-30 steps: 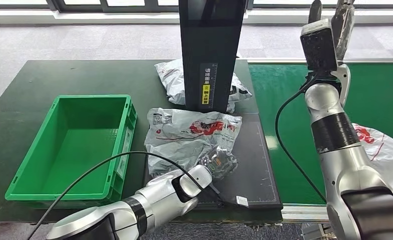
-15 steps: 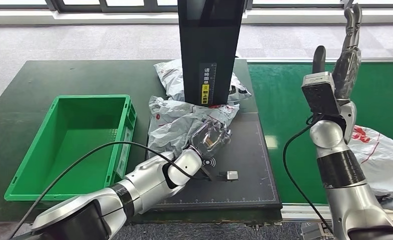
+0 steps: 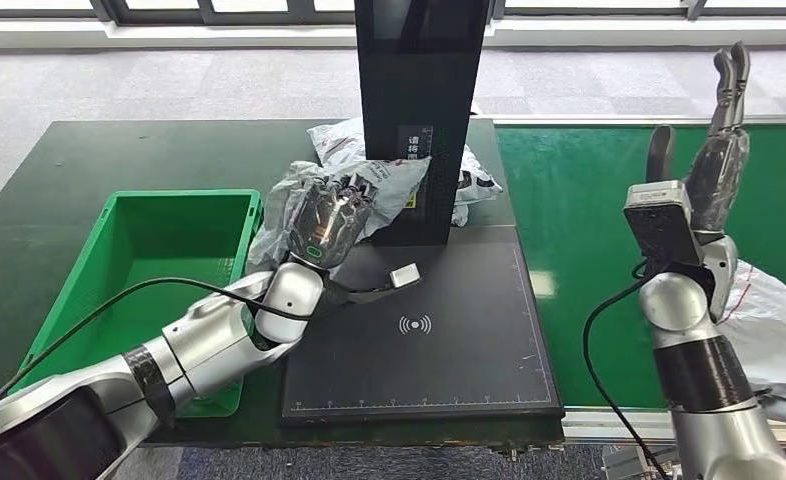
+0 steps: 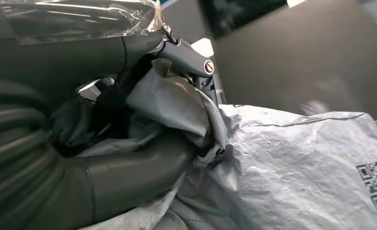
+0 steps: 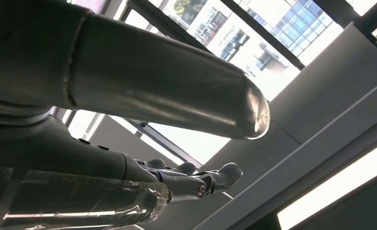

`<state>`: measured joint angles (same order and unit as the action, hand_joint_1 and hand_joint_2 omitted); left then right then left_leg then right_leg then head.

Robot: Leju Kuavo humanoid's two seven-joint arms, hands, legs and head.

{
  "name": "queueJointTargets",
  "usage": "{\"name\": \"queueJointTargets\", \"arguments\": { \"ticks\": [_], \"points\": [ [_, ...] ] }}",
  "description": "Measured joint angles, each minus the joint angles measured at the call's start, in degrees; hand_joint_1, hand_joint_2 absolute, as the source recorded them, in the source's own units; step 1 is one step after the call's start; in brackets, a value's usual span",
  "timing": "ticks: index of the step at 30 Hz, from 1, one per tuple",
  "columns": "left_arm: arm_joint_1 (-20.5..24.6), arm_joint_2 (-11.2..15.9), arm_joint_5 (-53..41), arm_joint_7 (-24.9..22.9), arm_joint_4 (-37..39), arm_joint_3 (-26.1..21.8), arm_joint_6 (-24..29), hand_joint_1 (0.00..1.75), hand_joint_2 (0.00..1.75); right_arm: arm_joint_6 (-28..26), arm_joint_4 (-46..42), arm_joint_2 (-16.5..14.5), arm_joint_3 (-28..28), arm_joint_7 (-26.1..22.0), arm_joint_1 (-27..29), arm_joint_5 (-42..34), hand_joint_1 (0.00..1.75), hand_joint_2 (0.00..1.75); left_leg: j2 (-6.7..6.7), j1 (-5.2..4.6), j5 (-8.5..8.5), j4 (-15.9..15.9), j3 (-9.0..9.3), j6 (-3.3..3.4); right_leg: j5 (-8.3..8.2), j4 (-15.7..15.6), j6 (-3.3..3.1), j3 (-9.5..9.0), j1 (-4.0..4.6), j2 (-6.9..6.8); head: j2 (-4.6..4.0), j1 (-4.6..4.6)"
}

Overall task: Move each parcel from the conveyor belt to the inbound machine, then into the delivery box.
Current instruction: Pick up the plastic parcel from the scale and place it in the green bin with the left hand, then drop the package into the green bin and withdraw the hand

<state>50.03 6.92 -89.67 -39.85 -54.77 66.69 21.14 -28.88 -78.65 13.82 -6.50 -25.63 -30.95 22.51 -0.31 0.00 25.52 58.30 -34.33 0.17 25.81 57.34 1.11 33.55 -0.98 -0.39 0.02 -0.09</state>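
My left hand (image 3: 331,218) grips a crumpled grey parcel (image 3: 377,186) and holds it lifted off the black scanner mat (image 3: 449,340), between the green delivery box (image 3: 144,280) and the machine's black column (image 3: 421,110). In the left wrist view the thumb and fingers (image 4: 129,163) pinch a fold of the parcel (image 4: 297,172). My right hand (image 3: 719,150) is raised above the green conveyor belt (image 3: 579,200), its fingers pointing up and holding nothing. A second grey parcel (image 3: 349,145) lies behind the column. A white parcel with red print (image 3: 779,330) lies on the belt beside my right forearm.
The green box stands at the mat's left on the dark green table (image 3: 119,150), with nothing inside. A small wrist camera (image 3: 405,275) on a bracket sticks out from my left wrist over the mat. Windows and ceiling (image 5: 225,28) show behind my raised right hand.
My left hand has carried the parcel up off the mat and leftward, toward the green box. My right arm has drifted right and lower in the picture, hand still raised.
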Motion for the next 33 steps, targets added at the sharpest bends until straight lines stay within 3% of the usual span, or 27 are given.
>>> {"name": "queueJointTargets", "arguments": {
  "ticks": [7,14,17,26,30,33],
  "points": [
    [0.8,8.7,-0.1,-0.3,-9.4,-2.3,-1.8,1.75,1.75,-0.6,-1.7,1.0,0.9,-0.2,3.2,-0.3,0.0,0.0,0.01,0.0,0.0,0.0,-0.01,-0.01,0.0,0.0,0.0,0.0,0.01,0.03,0.0,0.0],
    [-0.6,19.5,-0.2,-0.3,-18.9,-10.1,-5.1,1.75,1.75,-2.2,-4.4,2.1,2.8,0.6,7.2,-0.6,0.0,0.0,0.2,0.06,0.03,0.0,-0.02,-0.06,0.02,0.0,-0.07,0.14,0.05,0.25,0.0,0.0],
    [-1.0,22.8,-0.2,-0.3,-21.9,-12.7,-5.8,1.75,1.75,-2.3,-5.7,2.5,3.8,0.8,8.8,-1.0,0.0,0.0,0.16,0.08,0.03,0.0,-0.06,-0.06,0.04,0.0,-0.1,0.14,0.08,0.21,0.0,0.0],
    [-2.6,27.4,-0.2,-0.3,-27.7,-16.9,-7.7,1.75,1.75,-2.2,-7.2,2.9,5.2,0.8,10.7,-1.4,0.0,0.0,0.2,0.07,0.03,0.0,-0.05,-0.07,0.02,0.0,-0.1,0.14,0.06,0.25,0.0,0.01],
    [-4.0,26.6,-0.2,-0.3,-25.1,-18.4,-5.2,1.75,1.75,-1.9,-7.4,2.9,5.9,1.2,10.8,-1.0,0.0,0.0,0.17,0.07,0.03,0.0,-0.03,-0.09,0.02,0.0,-0.11,0.14,0.06,0.22,0.0,0.02],
    [-6.9,24.1,-0.2,-0.1,-21.7,-19.7,-6.4,1.75,1.75,-1.8,-7.9,2.9,6.7,1.6,11.2,-0.5,0.0,0.0,0.19,0.04,0.03,0.0,-0.02,-0.1,0.02,0.0,-0.11,0.13,0.03,0.24,0.0,0.01]
  ]
}}
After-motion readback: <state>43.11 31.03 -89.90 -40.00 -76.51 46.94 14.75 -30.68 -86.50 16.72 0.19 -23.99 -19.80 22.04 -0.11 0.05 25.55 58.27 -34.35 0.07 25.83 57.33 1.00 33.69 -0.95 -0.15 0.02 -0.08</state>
